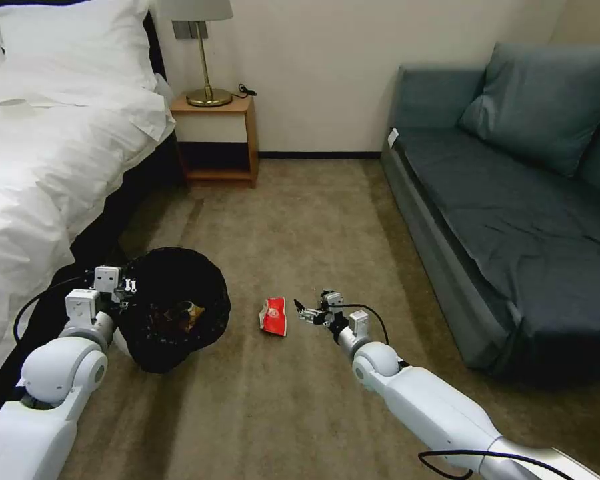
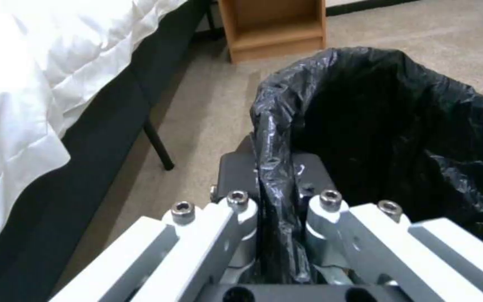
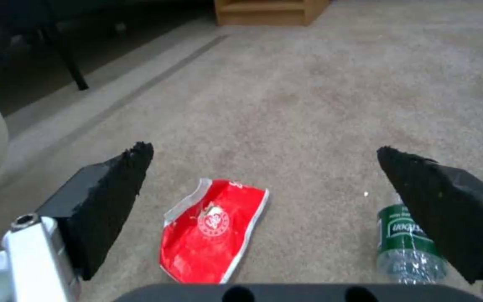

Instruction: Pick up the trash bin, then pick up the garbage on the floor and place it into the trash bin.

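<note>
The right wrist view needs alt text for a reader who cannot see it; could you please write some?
The open right hand hovers over beige carpet, its black fingertips straddling a flat red-and-white packet. A small clear bottle with a green label lies beside one fingertip.

I'm looking into a bedroom, likely a hotel room. A bed [image 1: 53, 140] with white linen and pillows runs along my left, a wooden nightstand [image 1: 217, 140] with a brass lamp [image 1: 203, 53] stands against the plain wall, a grey-blue sofa [image 1: 513, 193] sits to my right, and beige carpet [image 1: 313, 220] covers the floor.
</note>
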Tool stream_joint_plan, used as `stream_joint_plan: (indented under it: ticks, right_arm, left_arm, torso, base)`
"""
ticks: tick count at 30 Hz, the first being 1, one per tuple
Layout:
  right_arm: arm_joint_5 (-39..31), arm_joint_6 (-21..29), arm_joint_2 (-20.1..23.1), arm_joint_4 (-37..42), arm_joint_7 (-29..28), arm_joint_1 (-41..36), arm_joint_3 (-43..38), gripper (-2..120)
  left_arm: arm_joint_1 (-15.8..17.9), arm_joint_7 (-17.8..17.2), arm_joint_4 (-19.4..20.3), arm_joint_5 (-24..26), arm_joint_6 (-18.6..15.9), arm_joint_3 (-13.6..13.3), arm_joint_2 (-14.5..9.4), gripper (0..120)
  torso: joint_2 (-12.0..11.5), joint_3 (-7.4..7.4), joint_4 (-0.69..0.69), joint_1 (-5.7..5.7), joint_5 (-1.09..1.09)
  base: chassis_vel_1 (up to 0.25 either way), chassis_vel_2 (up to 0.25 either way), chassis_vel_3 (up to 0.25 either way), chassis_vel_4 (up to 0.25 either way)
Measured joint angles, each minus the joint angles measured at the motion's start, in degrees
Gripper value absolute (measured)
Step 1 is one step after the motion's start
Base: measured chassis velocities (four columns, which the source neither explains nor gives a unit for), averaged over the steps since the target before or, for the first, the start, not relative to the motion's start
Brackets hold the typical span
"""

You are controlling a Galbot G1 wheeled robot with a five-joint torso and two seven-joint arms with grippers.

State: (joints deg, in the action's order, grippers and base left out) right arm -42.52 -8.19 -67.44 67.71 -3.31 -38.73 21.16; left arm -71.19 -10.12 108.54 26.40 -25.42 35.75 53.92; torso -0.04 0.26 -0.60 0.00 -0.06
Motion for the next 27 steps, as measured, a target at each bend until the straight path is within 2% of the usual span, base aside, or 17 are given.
stream_joint_plan:
  ticks: [27]
  right_arm:
    - [0.8, -0.8, -0.4, -0.3, 0.5, -0.5, 0.1, 100]
  left_arm:
    - [-0.3, 0.4, 0.2, 0.0, 0.3, 0.2, -0.3, 5]
  torso:
    - [0.0, 0.0, 0.0, 0.0, 0.0]
  base:
    - [-0.06, 0.057, 0.054, -0.056]
